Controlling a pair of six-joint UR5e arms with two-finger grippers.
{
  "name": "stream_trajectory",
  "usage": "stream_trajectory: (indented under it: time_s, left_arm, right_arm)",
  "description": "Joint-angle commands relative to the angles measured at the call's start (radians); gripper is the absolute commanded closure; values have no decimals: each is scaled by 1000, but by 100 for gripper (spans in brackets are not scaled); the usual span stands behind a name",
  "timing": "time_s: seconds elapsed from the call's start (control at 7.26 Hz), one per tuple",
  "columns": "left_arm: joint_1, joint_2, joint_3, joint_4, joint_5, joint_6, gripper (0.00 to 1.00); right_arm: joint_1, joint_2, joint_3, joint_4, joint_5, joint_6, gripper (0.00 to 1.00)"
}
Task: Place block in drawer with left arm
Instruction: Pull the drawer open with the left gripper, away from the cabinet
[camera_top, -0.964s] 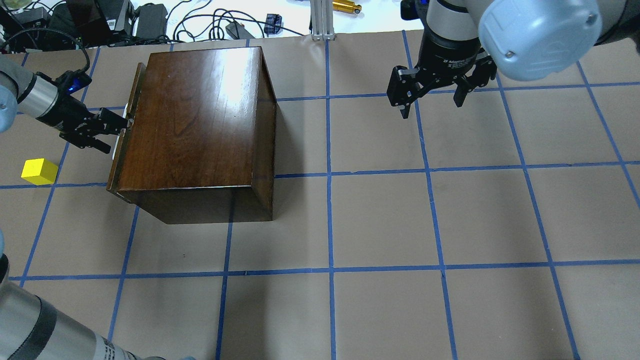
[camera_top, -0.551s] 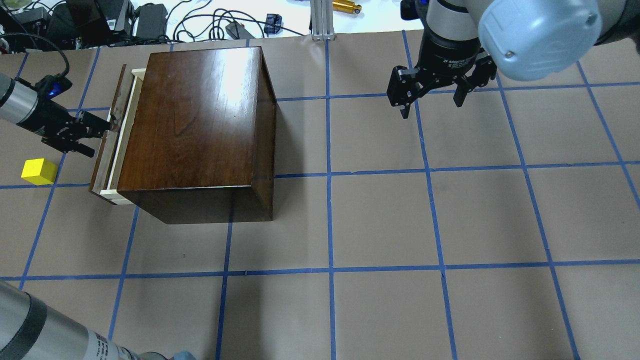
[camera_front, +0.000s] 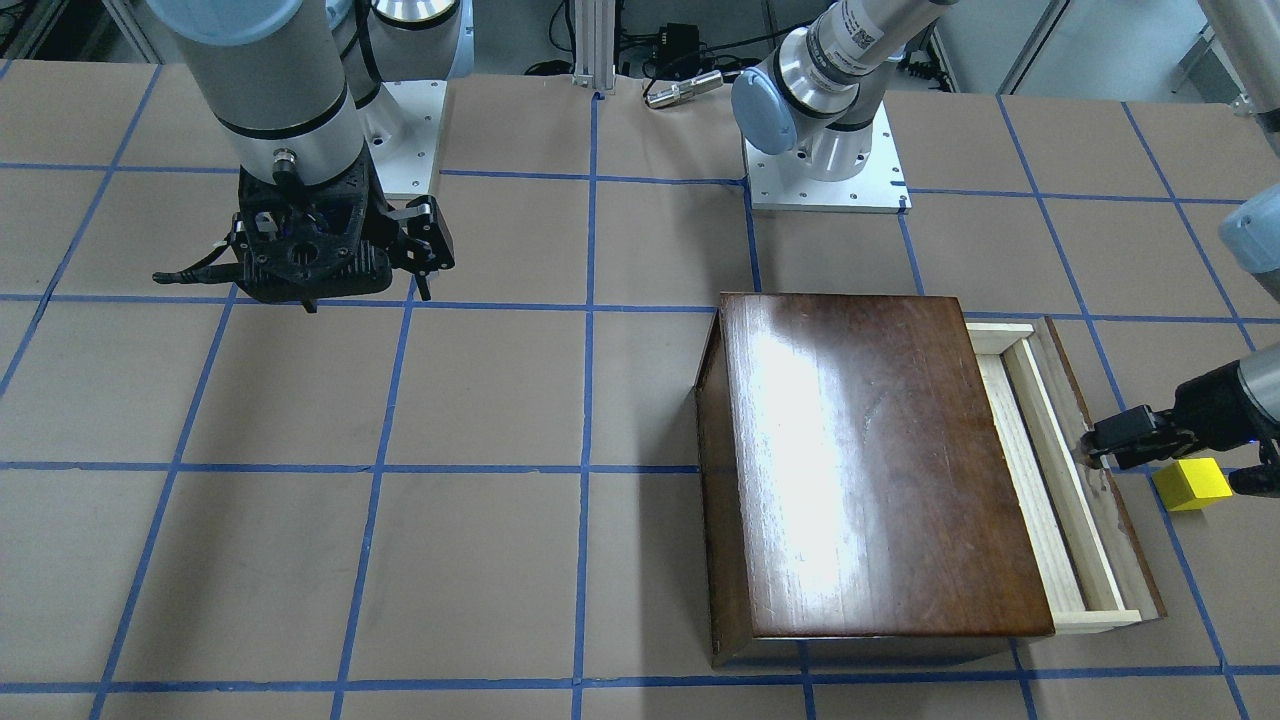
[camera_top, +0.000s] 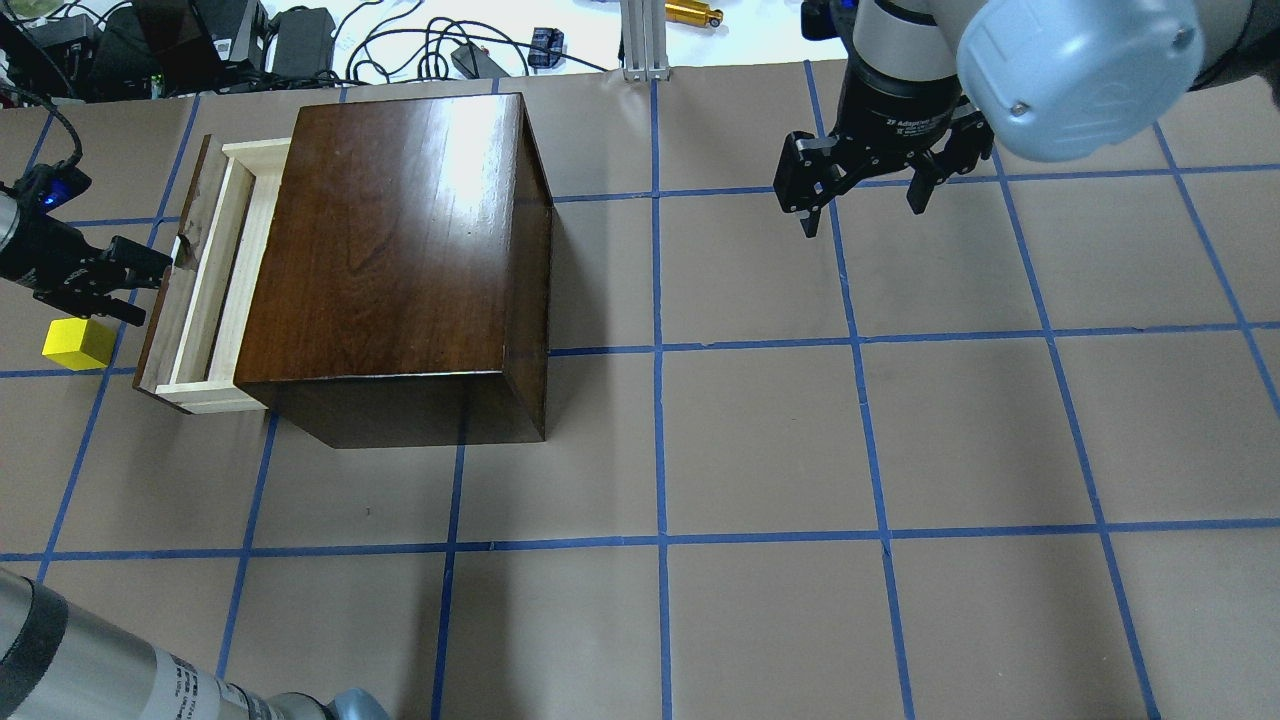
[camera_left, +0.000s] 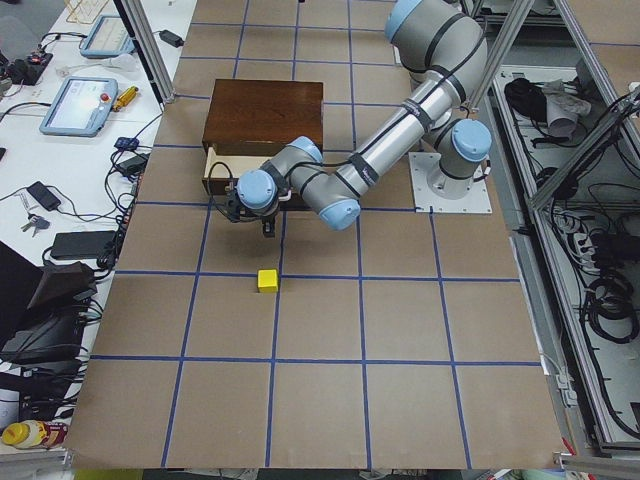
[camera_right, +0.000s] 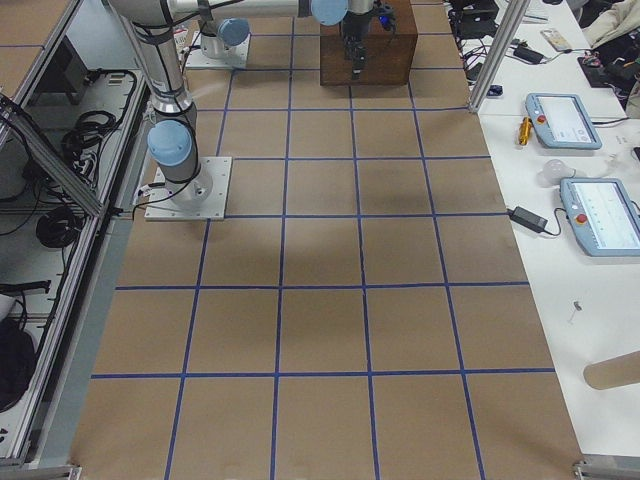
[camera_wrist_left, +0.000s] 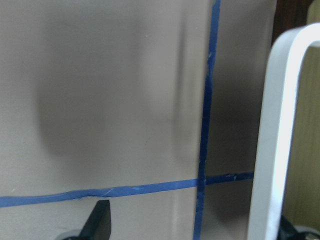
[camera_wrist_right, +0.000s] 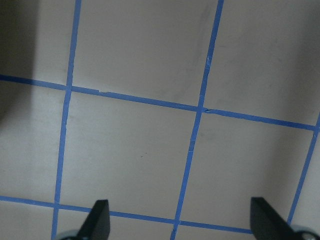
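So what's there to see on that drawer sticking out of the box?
The drawer is a shallow tray of pale wood with a dark brown front panel and a small white handle. It stands partly open and level, out of one side of the glossy brown box. The part that shows holds nothing. The left gripper, fingers apart, is at the handle, one finger seemingly touching it. The yellow block lies on the table beyond the front, apart from it.
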Motion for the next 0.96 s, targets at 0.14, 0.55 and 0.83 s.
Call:
stream_trajectory:
  time_s: [0.14,0.55,0.83]
  left_arm:
    - [34,1,3,2,2,23,0]
    - [45,47,8,2,31,17,0]
    - [40,143,26,-64,75,19,0]
  right_arm:
    - [0,0,0,0,0,0,0]
    - [0,0,0,0,0,0,0]
    - [0,0,0,0,0,-1,0]
